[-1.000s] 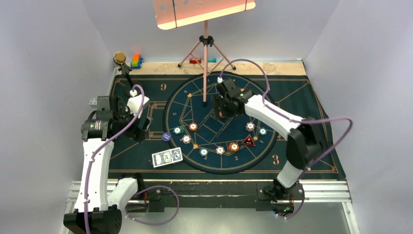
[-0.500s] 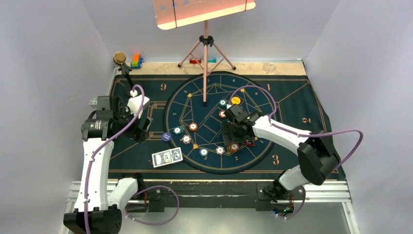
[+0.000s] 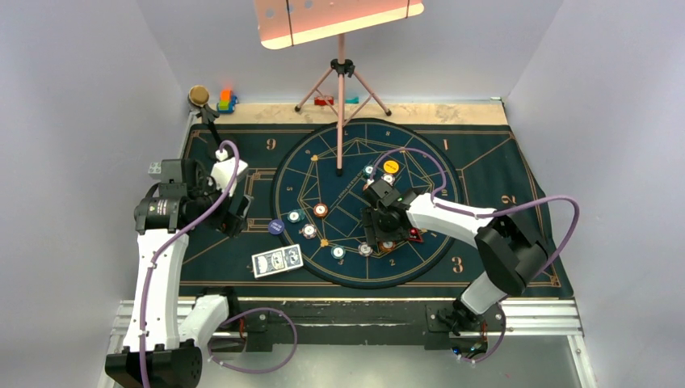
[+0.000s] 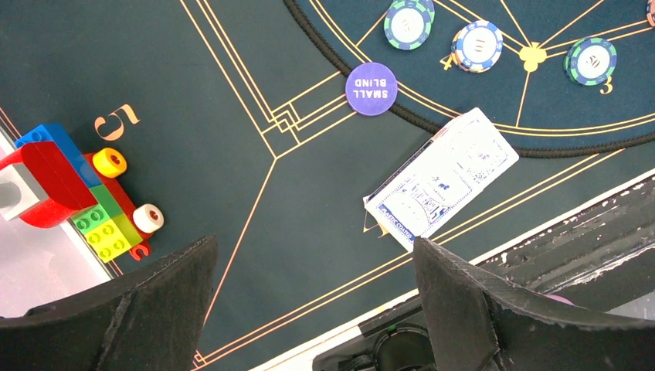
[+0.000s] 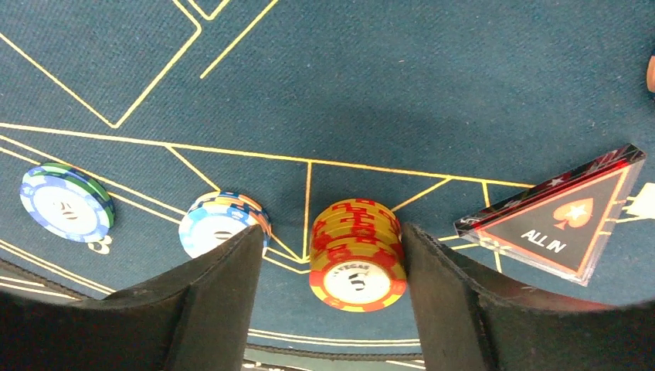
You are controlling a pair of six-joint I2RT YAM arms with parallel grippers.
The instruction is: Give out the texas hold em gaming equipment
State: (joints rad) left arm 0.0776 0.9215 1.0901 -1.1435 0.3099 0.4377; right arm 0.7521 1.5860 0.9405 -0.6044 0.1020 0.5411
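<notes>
In the right wrist view my right gripper is open and low on the round mat. A stack of orange-and-yellow poker chips stands between its fingers, against the right finger and apart from the left one. The red-edged black "ALL IN" triangle lies just right of it; a white-and-blue chip and a teal chip lie to the left. From above, the right gripper covers most of that stack. My left gripper is open and empty above bare mat, left of the blue-backed cards and the "SMALL BLIND" disc.
The yellow disc and two chips lie at the far side of the round mat. More chips ring its near edge. The pink tripod stand stands on its far part. Toy blocks sit at the left edge.
My right arm has swung from the far middle of the round mat towards me and come down around the orange chip stack. The yellow disc and far chips are uncovered. The left arm has not moved.
</notes>
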